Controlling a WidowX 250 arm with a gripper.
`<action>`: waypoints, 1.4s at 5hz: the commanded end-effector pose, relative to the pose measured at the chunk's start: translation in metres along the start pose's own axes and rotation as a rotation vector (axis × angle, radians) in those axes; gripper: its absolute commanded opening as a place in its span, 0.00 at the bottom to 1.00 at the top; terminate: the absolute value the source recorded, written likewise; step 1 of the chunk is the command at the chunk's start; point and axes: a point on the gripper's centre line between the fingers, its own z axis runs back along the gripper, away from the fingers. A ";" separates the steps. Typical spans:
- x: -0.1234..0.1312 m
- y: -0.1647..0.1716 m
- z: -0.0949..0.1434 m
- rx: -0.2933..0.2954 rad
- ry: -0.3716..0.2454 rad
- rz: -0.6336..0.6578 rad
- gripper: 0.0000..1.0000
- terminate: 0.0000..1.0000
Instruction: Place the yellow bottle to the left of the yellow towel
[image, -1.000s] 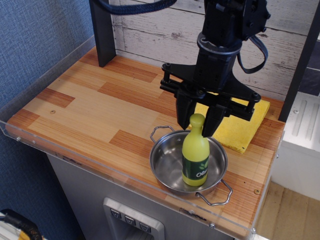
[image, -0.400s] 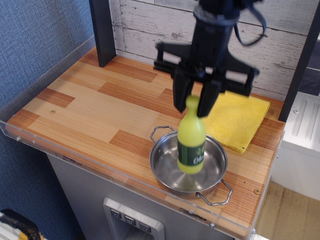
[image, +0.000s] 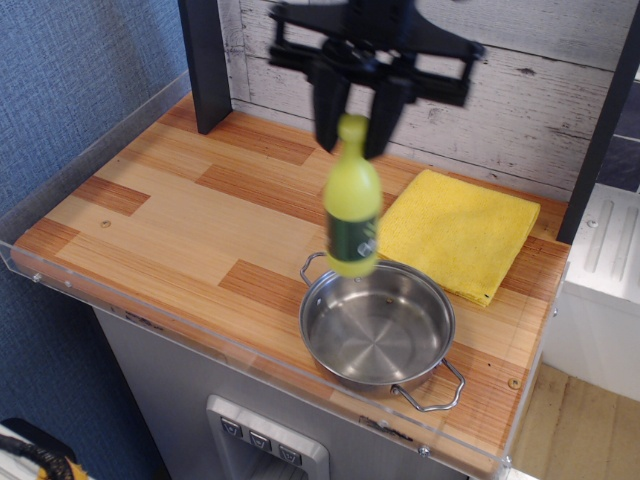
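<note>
**Bottle in the air above the tabletop**

From where I stand, the black gripper (image: 352, 128) hangs high over the wooden tabletop (image: 180, 225), its two dark fingers (image: 328, 105) pointing straight down. The jaws are closed narrow on the cap and neck of the yellow bottle (image: 352, 205), which dangles below them, upright or very nearly so. The bottle looks slightly blurred. Its dark green label faces the front right, with white lettering too smeared to read.

The bottle is clear of every surface. In this view its base hangs over the far left rim of the steel pan (image: 378, 325), without touching it. The pan sits near the front edge of the tabletop, with a wire loop handle at the back left and another at the front right. Nothing lies inside it; its bottom shows bare, shiny metal.

The yellow towel (image: 462, 232) lies flat behind and to the right of the pan, close to the white plank wall (image: 540, 100). Its near corner comes just beside the pan's rim. The hanging bottle appears just off the towel's left edge, with open wood to the left of it. A dark post (image: 203, 60) stands at the back left of the tabletop.
</note>
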 end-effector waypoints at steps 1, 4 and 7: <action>0.030 0.044 0.015 -0.015 -0.055 0.163 0.00 0.00; 0.083 0.086 -0.013 0.083 -0.055 0.320 0.00 0.00; 0.120 0.096 -0.052 0.045 -0.041 0.339 0.00 0.00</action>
